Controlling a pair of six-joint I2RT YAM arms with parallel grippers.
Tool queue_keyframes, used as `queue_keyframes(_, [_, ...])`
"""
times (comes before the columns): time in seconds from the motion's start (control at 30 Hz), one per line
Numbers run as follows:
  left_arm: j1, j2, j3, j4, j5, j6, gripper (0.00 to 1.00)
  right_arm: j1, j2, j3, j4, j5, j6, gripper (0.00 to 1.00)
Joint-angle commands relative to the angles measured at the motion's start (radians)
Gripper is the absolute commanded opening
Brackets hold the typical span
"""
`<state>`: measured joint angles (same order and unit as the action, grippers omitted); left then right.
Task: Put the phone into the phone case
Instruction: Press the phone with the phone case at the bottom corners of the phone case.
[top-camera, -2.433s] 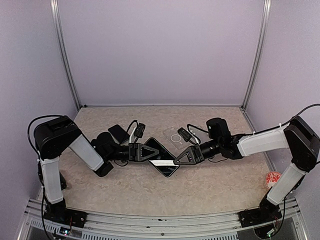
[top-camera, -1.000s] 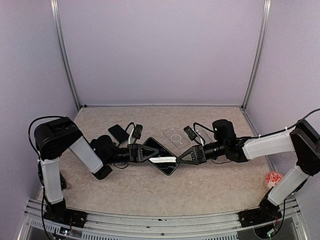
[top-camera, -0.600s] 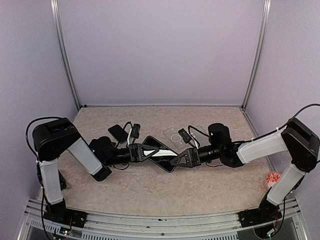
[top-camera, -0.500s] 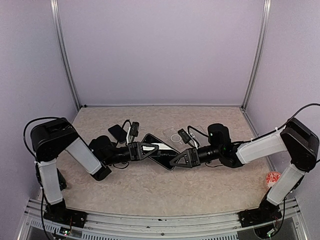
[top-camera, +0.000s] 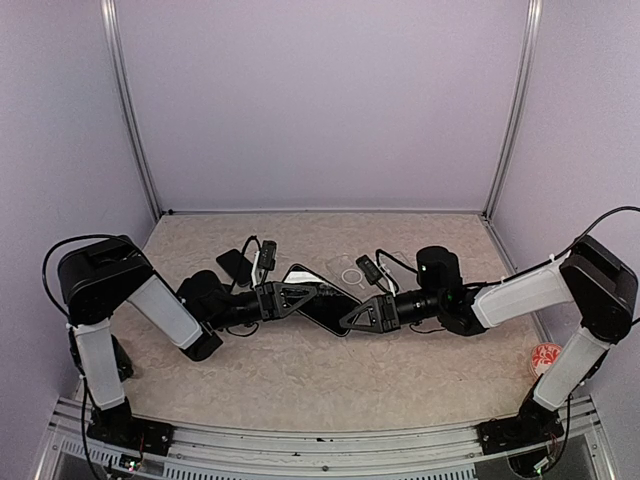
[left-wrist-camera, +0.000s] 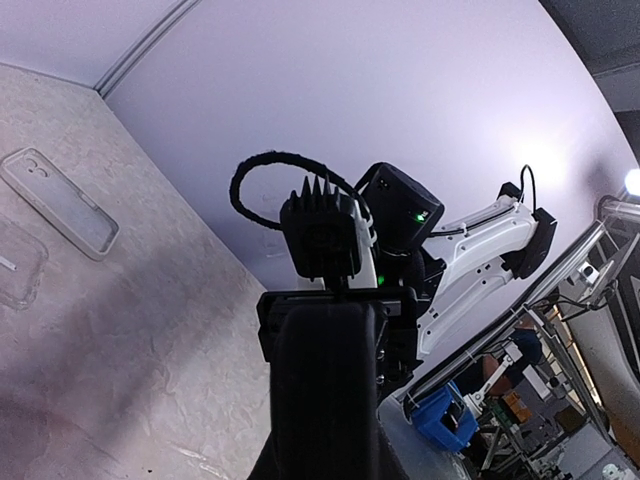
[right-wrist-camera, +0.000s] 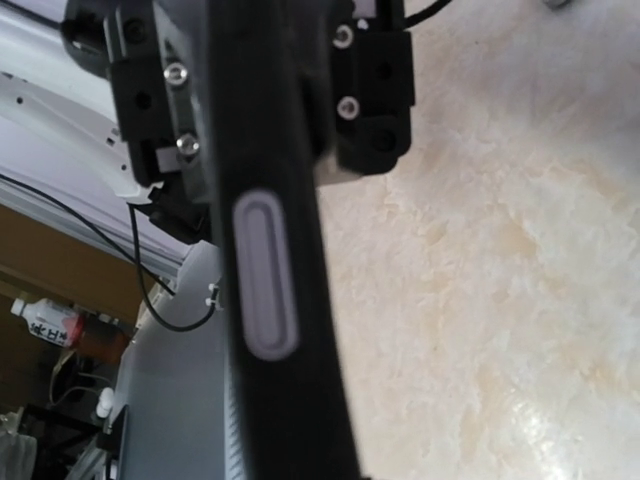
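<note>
Bench: the nearest thing to you is a strip of the bench (top-camera: 300, 385), a flat, matt beige slab with a mottled, stone-like grain.
Disc: near the right arm's base you have a small round red and white disc (top-camera: 547, 357) lying flat; its material is too small for you to tell.
Right jaws: your right arm reaches in low from the right, and its black triangular right jaws meet the near right end of the phone. The right wrist view shows you only the phone's edge, so you cannot tell whether they are pressed on it or standing just off it.
Phone: the phone (top-camera: 322, 306) is a thin black slab with a glossy face, slanting from far left to near right between the two arms. Seen edge-on, it shows a smooth dark rim with one long, rounded grey side button (right-wrist-camera: 265, 275).
Left jaws: your left jaws are narrow and clamped on the far left end of the phone, whose black edge (left-wrist-camera: 325, 400) runs straight out from the wrist camera.
Phone case: the phone case (top-camera: 352, 276) lies flat on the bench just beyond the phone, apart from both arms. It is a thin, clear shell with a white ring in its middle.
Second shell: the left wrist view shows you a second clear shell (left-wrist-camera: 60, 200) with rounded corners, lying flat.
Small phone: left of the case you have a smaller black slab (top-camera: 235, 265), flat on the bench.
Walls: plain, smooth lilac panels (top-camera: 320, 110) close the far side.
</note>
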<state>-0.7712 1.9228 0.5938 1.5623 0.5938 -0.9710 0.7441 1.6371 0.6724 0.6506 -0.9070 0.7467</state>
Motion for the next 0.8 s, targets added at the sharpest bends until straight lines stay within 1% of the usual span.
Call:
queue_keyframes(0.0, [-0.001,-0.047,0.002,0.119,-0.014,0.018,0.0,0.005,0.012,0.004,-0.026,0.028,-0.031,0.11])
queue_keyframes(0.17, [0.003,-0.056,-0.005,0.119,-0.017,0.017,0.0,0.006,-0.013,0.013,-0.098,0.088,-0.084,0.05])
queue_keyframes(0.23, [0.003,-0.059,-0.007,0.119,-0.018,0.015,0.0,0.005,-0.025,0.014,-0.123,0.113,-0.101,0.0])
queue_keyframes(0.37, [0.004,-0.064,-0.011,0.119,-0.019,0.017,0.0,0.006,-0.042,0.014,-0.159,0.146,-0.123,0.0])
queue_keyframes(0.4, [0.006,-0.066,-0.011,0.119,-0.018,0.017,0.0,0.006,-0.045,0.012,-0.157,0.143,-0.124,0.01])
queue_keyframes(0.43, [0.006,-0.068,-0.012,0.119,-0.016,0.017,0.0,0.005,-0.051,0.012,-0.157,0.136,-0.121,0.07])
queue_keyframes(0.47, [0.007,-0.071,-0.012,0.119,-0.014,0.018,0.0,0.005,-0.055,0.012,-0.157,0.129,-0.117,0.19])
queue_keyframes(0.53, [0.011,-0.075,-0.015,0.118,-0.014,0.019,0.0,0.005,-0.068,0.01,-0.154,0.123,-0.107,0.33])
queue_keyframes(0.6, [0.015,-0.08,-0.019,0.115,-0.009,0.021,0.0,0.004,-0.081,0.01,-0.149,0.108,-0.094,0.4])
queue_keyframes(0.77, [0.026,-0.088,-0.027,0.108,0.017,0.021,0.0,-0.017,-0.12,0.028,-0.184,0.073,-0.079,0.47])
